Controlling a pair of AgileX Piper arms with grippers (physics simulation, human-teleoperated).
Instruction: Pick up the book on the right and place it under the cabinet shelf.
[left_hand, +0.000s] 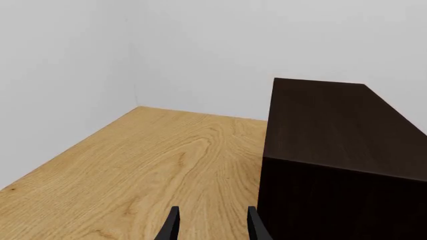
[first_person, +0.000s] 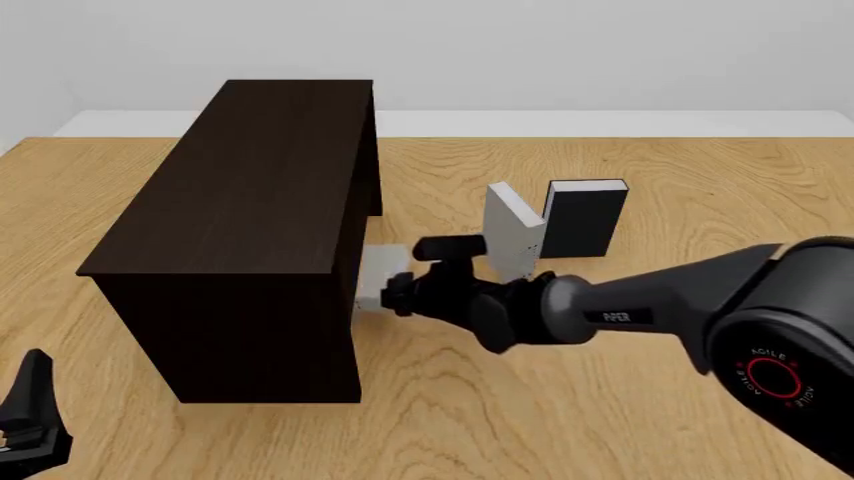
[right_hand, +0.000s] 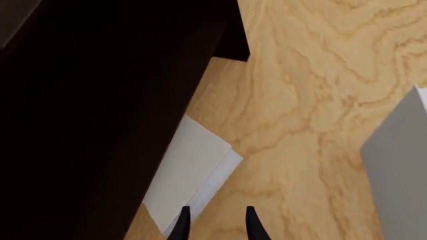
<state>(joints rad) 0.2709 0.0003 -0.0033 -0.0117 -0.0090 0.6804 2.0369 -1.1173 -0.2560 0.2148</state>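
1. Placement is the step in hand: the light-grey book (right_hand: 190, 170) lies flat on the desk (first_person: 667, 170), one part tucked beneath the dark wood-grain cabinet (first_person: 254, 200) and the rest jutting out from its right side.
2. Right hand (first_person: 396, 297) sits low at the book's exposed edge. In the right wrist view its two fingertips (right_hand: 182, 222) stand slightly apart; one overlaps the white page edge. The hand is open and does not grip the book.
3. Left hand (left_hand: 211, 225) is parked near the desk's front left corner, fingers parted, holding nothing, beside the cabinet's end face.
4. Judgement: the task appears nearly done. The next move calls for a short push inward if the book must go fully under, then a straight withdrawal to the right.
5. Edges and room:
   - A second grey book (first_person: 514, 232) stands tilted just behind the right forearm, with a black-covered book (first_person: 585, 218) near it; a wide retreat could topple either.
   - The cabinet's lower edge hangs close above the book, so lifting is risky.
   - Bare desk lies open in front of the right arm.
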